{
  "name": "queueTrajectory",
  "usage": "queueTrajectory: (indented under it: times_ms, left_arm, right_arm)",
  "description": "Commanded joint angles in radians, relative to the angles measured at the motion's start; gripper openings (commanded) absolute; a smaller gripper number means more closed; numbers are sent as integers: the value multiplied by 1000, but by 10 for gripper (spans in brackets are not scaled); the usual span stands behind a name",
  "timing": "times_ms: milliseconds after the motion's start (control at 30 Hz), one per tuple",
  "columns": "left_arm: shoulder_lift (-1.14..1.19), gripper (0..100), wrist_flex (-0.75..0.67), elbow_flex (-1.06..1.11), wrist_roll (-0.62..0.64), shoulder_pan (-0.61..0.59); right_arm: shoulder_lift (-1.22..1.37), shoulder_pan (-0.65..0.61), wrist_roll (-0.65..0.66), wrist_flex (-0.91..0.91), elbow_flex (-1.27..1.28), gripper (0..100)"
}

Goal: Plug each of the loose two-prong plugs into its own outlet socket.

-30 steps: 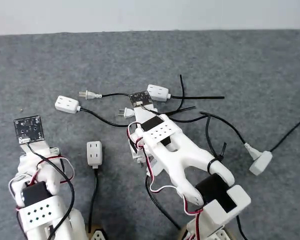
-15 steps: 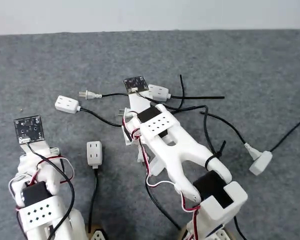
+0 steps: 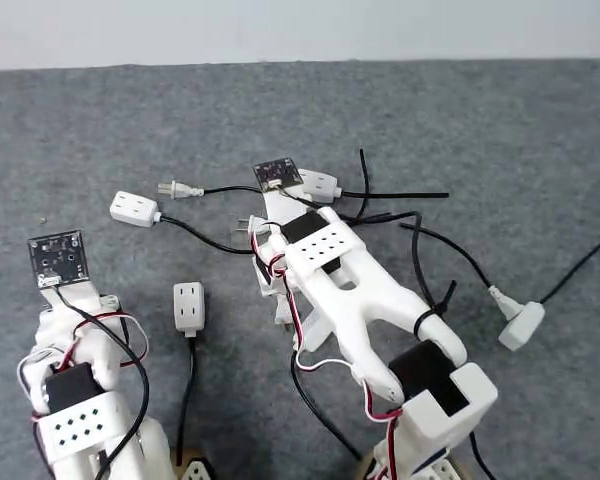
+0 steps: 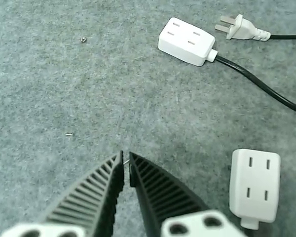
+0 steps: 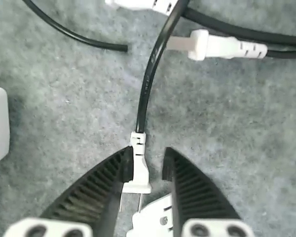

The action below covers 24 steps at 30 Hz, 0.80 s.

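The white two-prong plug [image 5: 138,170] is lying flat on the grey carpet [image 3: 480,120], prongs pointing back toward the wrist, with its black cable [image 5: 150,74] running away from it. In the high view it is sitting just beside the right arm's wrist, near the middle of the cable tangle. The right gripper [image 5: 148,152] is bracketing it with jaws spread. One pad is touching the plug's side and the other is showing a gap, so it's not pinching yet. Over the last second the right arm has been pushing forward over the tangle and then easing back a touch, and the plug hasn't visibly shifted. I'm reading that as alignment finishing, with the close coming next. One risk is the plug twisting against the single contacting pad as the jaws shut. The left gripper [image 4: 127,157] is sitting over bare carpet, jaws pressed nearly together and holding nothing, and that arm hasn't moved. An outlet socket [image 4: 254,185] is lying just beside it. A second socket [image 4: 187,42] is lying farther out, with another loose plug [image 4: 239,27] near it. Both sockets are showing open slots, so nothing is seated there yet.
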Motion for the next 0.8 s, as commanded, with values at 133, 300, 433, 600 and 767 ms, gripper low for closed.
queueTrajectory:
  times_ms: [133,300,433,600,767]
  left_arm:
    - [-2,13,-8,-36,-9,2]
    - [-2,13,-8,-36,-9,2]
    - [-2,13,-8,-36,-9,2]
    - [-2,13,-9,-36,-9,2]
    - [-2,13,-9,-36,-11,2]
  right_arm:
    - [31,-10,15,-1,-31,78]
    - [157,-15,15,53,-129,86]
    - [209,-21,18,116,-222,84]
    - [186,-24,15,119,-250,83]
    - [170,-42,14,119,-252,83]
